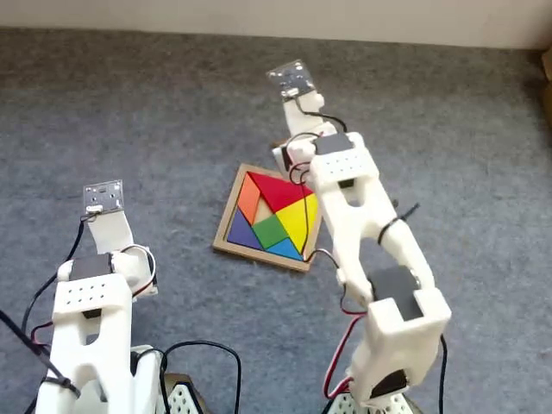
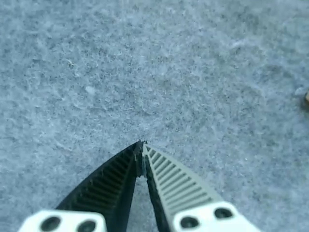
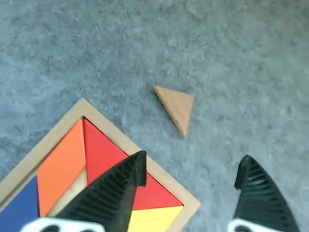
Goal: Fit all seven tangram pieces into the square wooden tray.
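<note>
- High view: one square wooden tray lies on the grey felt desk and holds six coloured tangram pieces.
- Left wrist view: the left claw is clenched on nothing, tips touching, over the desk.
- Right wrist view: the right claw is released and empty above the tray's corner. One tan wooden triangle lies on the desk near the tray, apart from it.

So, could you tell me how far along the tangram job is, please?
Done: six coloured pieces sit in the tray, leaving a bare gap beside the orange piece. In hand: nothing. The right hand is open over the tray corner, and the left hand is shut over carpet. Left: the tan triangle lies on the carpet outside the tray and needs fitting into that gap.
</note>
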`<control>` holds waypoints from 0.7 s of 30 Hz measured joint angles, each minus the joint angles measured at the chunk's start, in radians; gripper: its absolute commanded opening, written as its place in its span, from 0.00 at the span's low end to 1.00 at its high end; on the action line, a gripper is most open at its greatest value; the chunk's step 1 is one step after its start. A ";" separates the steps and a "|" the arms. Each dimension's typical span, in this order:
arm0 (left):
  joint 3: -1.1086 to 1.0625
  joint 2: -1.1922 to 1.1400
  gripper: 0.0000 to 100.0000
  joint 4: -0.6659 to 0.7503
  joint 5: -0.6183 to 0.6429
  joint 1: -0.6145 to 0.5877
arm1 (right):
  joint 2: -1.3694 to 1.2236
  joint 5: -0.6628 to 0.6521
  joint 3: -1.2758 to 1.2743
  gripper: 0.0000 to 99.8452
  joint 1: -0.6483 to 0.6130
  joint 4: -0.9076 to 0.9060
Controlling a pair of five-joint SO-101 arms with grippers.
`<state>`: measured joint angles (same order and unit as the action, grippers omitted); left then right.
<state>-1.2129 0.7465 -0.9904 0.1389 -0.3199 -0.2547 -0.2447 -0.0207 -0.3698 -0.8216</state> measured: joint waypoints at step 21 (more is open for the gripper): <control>-0.014 0.002 0.01 0.000 -0.005 -0.055 | -0.569 0.143 0.591 0.29 -0.048 0.000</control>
<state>-1.2267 0.7480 -0.9904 0.1343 -0.3751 -0.8239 -0.1020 0.5700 -0.4173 -0.8216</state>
